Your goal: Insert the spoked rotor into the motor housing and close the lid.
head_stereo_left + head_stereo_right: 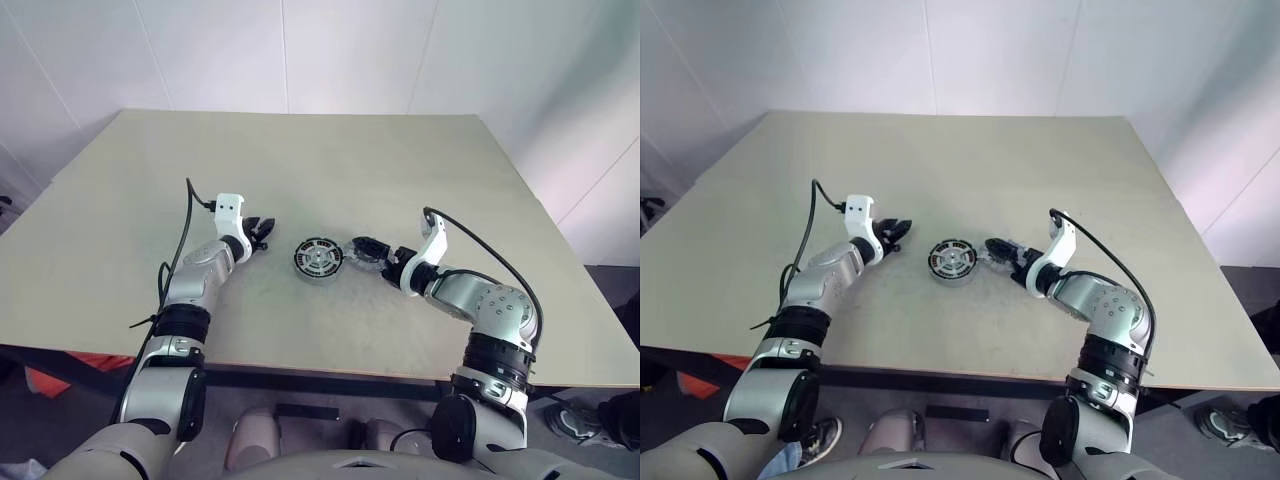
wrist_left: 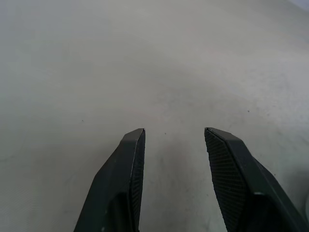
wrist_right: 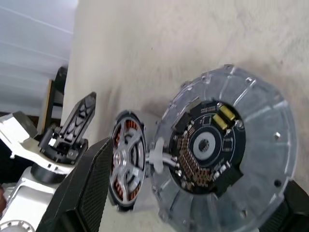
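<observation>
Pale tabletop [image 1: 400,160] w/ white walls behind. We see motor housing [image 1: 319,259] at centre, spoked rotor [image 3: 126,166] seated inside over copper windings. Right hand [image 1: 362,247] open around lid [image 3: 227,150], on edge just beside housing. Left hand [image 1: 264,232] hovers near housing's other side, fingers [image 2: 120,183] apart, empty.

You see a pale beige desk [image 1: 300,150], its top mostly bare. The motor housing [image 1: 318,259] lies flat on it near the middle, with the spoked rotor [image 3: 126,164] seated inside over its copper windings. Whether the lid [image 3: 227,150], just right of the housing, rests on the desk, you cannot tell.
</observation>
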Controlling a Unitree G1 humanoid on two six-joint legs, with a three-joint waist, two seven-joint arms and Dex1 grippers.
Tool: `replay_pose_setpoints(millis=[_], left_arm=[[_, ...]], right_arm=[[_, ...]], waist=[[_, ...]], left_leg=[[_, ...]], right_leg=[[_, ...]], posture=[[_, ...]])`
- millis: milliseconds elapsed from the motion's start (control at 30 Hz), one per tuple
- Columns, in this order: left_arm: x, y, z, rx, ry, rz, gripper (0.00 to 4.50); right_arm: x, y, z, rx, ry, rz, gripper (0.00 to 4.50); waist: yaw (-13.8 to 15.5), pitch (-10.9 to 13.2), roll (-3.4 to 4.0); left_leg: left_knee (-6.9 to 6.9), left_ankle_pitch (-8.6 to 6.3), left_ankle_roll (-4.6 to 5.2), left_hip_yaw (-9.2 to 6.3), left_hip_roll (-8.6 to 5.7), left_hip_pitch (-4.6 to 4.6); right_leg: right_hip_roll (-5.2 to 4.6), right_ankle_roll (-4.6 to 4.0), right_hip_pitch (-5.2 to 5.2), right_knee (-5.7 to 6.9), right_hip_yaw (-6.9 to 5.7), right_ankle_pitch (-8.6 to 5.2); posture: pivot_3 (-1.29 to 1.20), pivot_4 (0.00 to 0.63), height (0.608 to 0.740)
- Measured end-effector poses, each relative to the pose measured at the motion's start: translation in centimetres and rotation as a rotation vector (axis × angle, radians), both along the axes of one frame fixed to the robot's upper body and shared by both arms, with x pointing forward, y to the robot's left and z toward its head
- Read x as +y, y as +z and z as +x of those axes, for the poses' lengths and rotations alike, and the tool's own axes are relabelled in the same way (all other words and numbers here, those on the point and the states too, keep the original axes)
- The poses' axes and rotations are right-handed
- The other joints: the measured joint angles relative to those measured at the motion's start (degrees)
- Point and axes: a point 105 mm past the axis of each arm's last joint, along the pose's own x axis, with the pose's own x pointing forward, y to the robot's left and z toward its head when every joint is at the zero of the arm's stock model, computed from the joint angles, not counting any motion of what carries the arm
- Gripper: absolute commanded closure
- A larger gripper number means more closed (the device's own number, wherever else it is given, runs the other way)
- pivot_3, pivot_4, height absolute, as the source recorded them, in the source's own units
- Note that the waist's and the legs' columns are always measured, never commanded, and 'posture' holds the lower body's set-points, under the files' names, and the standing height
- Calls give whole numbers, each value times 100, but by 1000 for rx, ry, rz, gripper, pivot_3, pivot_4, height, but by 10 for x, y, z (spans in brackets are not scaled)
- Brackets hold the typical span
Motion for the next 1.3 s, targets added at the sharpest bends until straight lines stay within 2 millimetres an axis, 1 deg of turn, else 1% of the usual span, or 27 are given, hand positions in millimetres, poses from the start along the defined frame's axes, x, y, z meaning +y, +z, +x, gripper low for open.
replay_pose_setpoints(millis=[67,133,233,300,367,433,500,533,633,667,733,767,867,967,1033,1167,1300], left_arm=[[-1,0,0,0,-1,1,2406],[-1,0,0,0,-3,2,2406],[-2,3,2,-6,-5,5,2406],[-3,5,3,-11,-6,5,2406],[-3,6,4,-14,-6,6,2406],[-3,4,4,-9,-5,8,2406],[-3,3,4,-6,-4,9,2406],[-3,3,4,-6,-3,10,2406],[-1,4,4,-13,2,11,2406],[-1,5,4,-14,3,10,2406],[0,5,4,-14,4,11,2406],[-1,5,4,-14,4,11,2406],[-1,4,4,-14,3,13,2406],[-1,4,4,-14,1,16,2406],[-1,4,4,-14,1,18,2406],[0,5,4,-15,2,24,2406],[3,6,5,-19,6,31,2406]], right_arm=[[4,5,2,-25,17,-2,19],[11,16,1,-67,60,-1,19],[31,49,-4,-189,174,-21,19],[48,67,-9,-254,244,-16,19],[64,73,-18,-278,313,-21,19],[75,72,-24,-282,365,-39,19],[77,69,-26,-276,381,-57,19],[75,66,-26,-275,384,-80,19],[58,53,-21,-315,365,-236,19],[52,49,-20,-354,361,-307,19],[47,40,-19,-422,379,-422,19],[47,37,-19,-461,395,-463,19],[59,28,-15,-585,458,-569,19],[68,14,-8,-654,497,-657,19],[72,10,-3,-676,505,-684,19],[78,7,6,-711,508,-707,19],[80,4,9,-728,517,-723,19]], waist=[[-1,0,0],[-3,1,1],[-4,0,1],[-2,0,1],[4,0,1],[5,0,0],[15,0,0],[27,0,0],[58,0,-1],[71,0,-1],[87,0,-1],[81,0,-1],[54,0,-2],[29,0,-2],[13,1,-3],[-1,0,-3],[-8,0,-4]], left_leg=[[-1,0,1,0,0,-11],[-1,0,1,-2,0,-29],[-1,0,1,-5,3,-52],[-2,0,1,-6,3,-52],[-2,-1,2,-6,2,-55],[-2,-1,2,-6,1,-58],[-1,-1,2,-7,1,-59],[-1,-1,2,-7,0,-59],[2,-1,1,-7,-2,-60],[3,-1,1,-7,-1,-62],[3,-1,1,-7,1,-65],[3,-1,1,-7,2,-74],[3,-1,1,-7,4,-78],[15,-1,3,-9,1,-77],[22,-2,5,-10,1,-82],[24,-5,12,-10,2,-82],[24,-8,18,-10,2,-82]], right_leg=[[1,0,-10,0,0,1],[3,0,-28,4,0,4],[7,-14,-51,7,-1,34],[8,-14,-51,7,-1,33],[7,-8,-50,4,-1,29],[6,7,-50,3,-1,21],[5,15,-49,3,-1,16],[5,18,-49,3,-1,14],[2,24,-45,3,-1,15],[2,26,-45,4,-1,15],[5,28,-47,5,-1,15],[6,28,-49,6,-1,15],[7,28,-49,7,-3,14],[6,18,-54,7,-3,13],[6,-26,-57,8,-4,23],[6,-40,-57,10,-4,27],[6,-42,-56,10,-4,27]], posture=[[0,0,740],[0,0,740],[0,0,740],[0,0,740],[0,0,740],[0,0,740],[0,0,740],[0,0,740],[0,0,740],[0,0,740],[0,0,740],[0,0,740],[0,0,740],[0,0,740],[0,0,740],[0,0,740],[0,0,740]])
